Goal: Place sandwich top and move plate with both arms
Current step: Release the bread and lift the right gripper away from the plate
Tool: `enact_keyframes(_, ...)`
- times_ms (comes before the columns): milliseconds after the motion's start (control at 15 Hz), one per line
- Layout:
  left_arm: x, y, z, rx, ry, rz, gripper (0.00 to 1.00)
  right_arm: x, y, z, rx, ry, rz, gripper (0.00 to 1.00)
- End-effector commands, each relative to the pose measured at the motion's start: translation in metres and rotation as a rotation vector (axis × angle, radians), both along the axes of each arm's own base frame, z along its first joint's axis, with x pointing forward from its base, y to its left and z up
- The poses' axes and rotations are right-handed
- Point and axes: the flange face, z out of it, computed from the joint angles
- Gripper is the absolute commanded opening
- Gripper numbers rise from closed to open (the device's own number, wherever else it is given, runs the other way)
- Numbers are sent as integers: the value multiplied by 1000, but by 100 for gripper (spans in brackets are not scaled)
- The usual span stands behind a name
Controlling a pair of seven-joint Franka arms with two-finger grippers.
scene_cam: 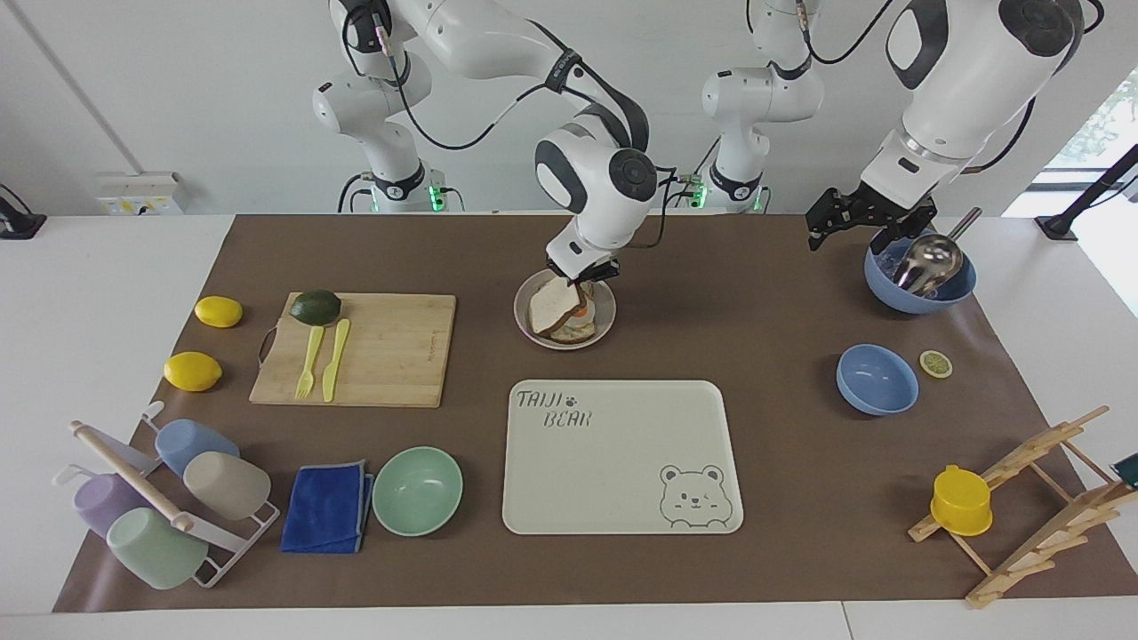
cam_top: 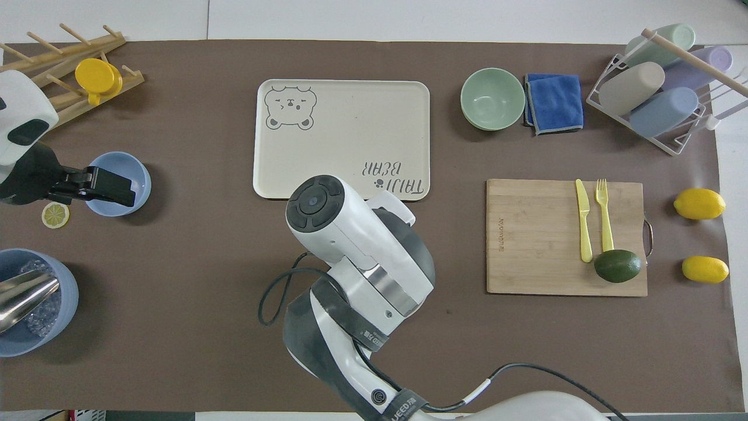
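Note:
The sandwich top (scene_cam: 549, 311), a light brown slice with a darker crust, hangs tilted in my right gripper (scene_cam: 582, 276), which is shut on its upper edge. The slice is low over the plate (scene_cam: 608, 313) and covers most of the egg-topped slice (scene_cam: 583, 315) lying on it. Whether the two slices touch I cannot tell. In the overhead view the right arm (cam_top: 356, 245) hides the plate and both slices. My left gripper (scene_cam: 840, 229) waits open in the air over the small blue bowl (cam_top: 111, 175).
The bear-print tray (scene_cam: 622, 458) lies farther from the robots than the plate. A cutting board (scene_cam: 391, 356) with knife, fork and avocado is toward the right arm's end. A blue bowl with a ladle (scene_cam: 920, 276), a mint bowl (scene_cam: 417, 491), lemons and racks stand around.

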Motion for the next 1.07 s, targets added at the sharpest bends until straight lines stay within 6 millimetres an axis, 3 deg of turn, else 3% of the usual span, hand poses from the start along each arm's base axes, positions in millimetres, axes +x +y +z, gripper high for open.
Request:
enact_keyframes(0, -6, 2, 3, 20, -9, 8, 100, -5, -9, -12, 32, 2, -35, 0)
enact_keyframes(133, -5, 2, 2, 18, -10, 10, 100, -2, -9, -9, 44, -7, -30, 33)
enact_keyframes(200, -5, 3, 2, 18, -13, 13, 100, -1, -5, -7, 59, -24, -25, 78)
enact_keyframes(267, -5, 3, 3, 17, -16, 13, 100, 0, 0, -5, 77, -45, -23, 100)
enact_keyframes(400, -6, 2, -1, 20, -11, 7, 100, 6, 6, 16, 110, -83, -21, 100)
enact_keyframes(533, -11, 3, -6, 20, 0, 10, 100, 28, -19, 62, 160, -147, -46, 100)
enact_keyframes(667, -12, 2, -5, 20, -3, 12, 100, 52, -72, 113, 200, -203, -64, 100)
enact_keyframes(733, -12, 1, -6, 19, -3, 11, 100, 61, -105, 129, 184, -204, -84, 100)
enact_keyframes(933, -26, -15, -25, 13, -5, 51, 100, 80, -209, 165, 152, -164, -127, 100)
enact_keyframes(1000, -36, -38, -34, 11, -22, 41, 100, 80, -243, 169, 136, -119, -135, 100)
